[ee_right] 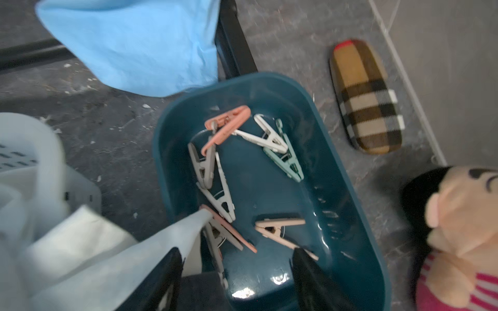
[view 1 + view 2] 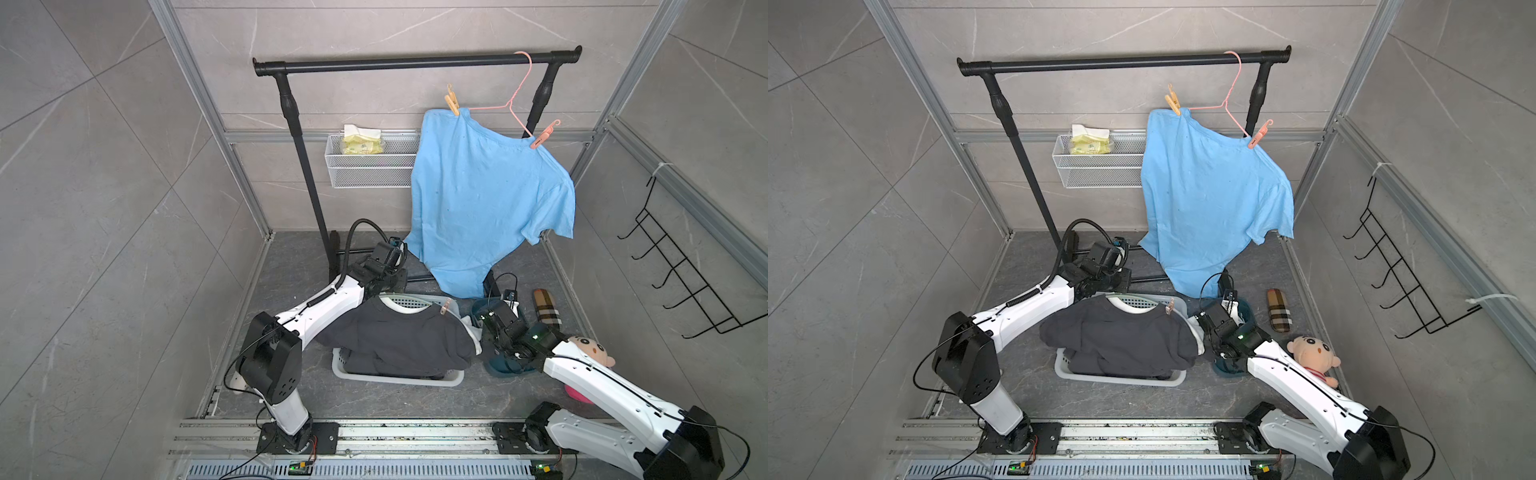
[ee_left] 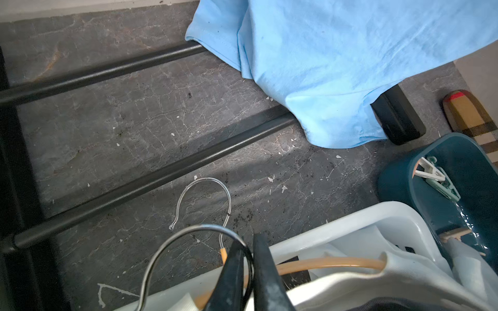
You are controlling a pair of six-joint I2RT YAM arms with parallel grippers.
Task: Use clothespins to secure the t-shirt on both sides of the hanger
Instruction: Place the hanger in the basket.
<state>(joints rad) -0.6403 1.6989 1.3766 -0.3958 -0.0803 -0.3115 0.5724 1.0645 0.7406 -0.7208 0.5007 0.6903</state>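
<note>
The right jaws are standing wide open with nothing between them, just above the teal tub, which is on the floor to the right of the laundry basket. They are open because the clothespins are lying loose in this tub, and a wide opening is needed to come down around one. The tan clothespin is lying nearest to them and is probably the one they are aiming at. A corner of white cloth is hanging over the tub's left edge beside one jaw, so it could be caught by mistake.

The left jaws are standing almost together with the neck of the tan hanger passing between them, so they seem to be gripping it. Probably they are holding the hanger steady for pinning. The dark t-shirt is lying on this hanger, spread across the basket near the middle. One clothespin is already sitting on its right shoulder, and no pin is visible on the left one, so one side seems to be left undone.

Farther back, the blue t-shirt is hanging from the rack with a pin at each shoulder.
</note>
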